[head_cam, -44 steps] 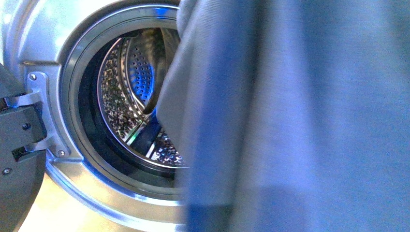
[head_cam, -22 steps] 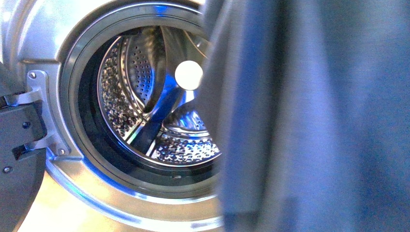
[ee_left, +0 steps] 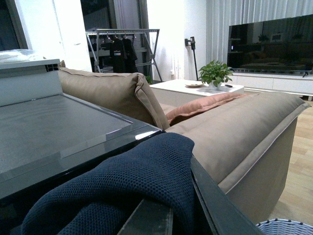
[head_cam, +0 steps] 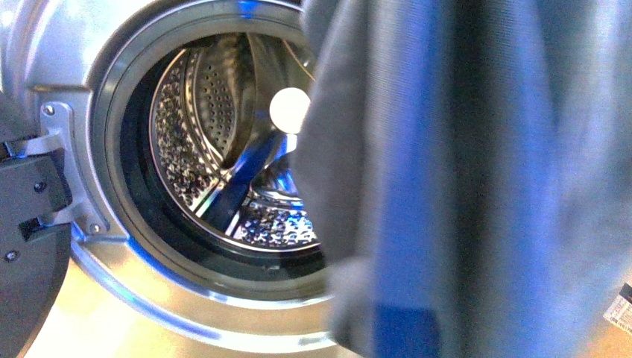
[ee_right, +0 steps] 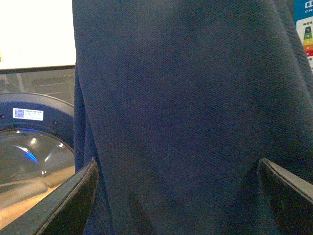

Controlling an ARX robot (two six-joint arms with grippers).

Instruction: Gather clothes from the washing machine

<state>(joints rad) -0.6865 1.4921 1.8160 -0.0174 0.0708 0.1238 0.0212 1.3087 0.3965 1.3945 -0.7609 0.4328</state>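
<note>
Right pincer (ee_right: 176,166): released, black fingers wide apart; a soft dark navy-blue knitted garment (ee_right: 186,98) hangs across the gap.
Left pincer (ee_left: 168,205): garment lies over it; cannot tell if clenched or released.
Washing machine: grey metal front-loader (head_cam: 82,67), open; shiny steel drum (head_cam: 194,149) full of small holes.
Garment place: outside the drum, hanging before the right side of its mouth.
Labels: blue-white label (ee_right: 28,114) on the round glass door (ee_right: 34,156); colour-bar sticker (ee_right: 305,29); writing too small to read.
</note>
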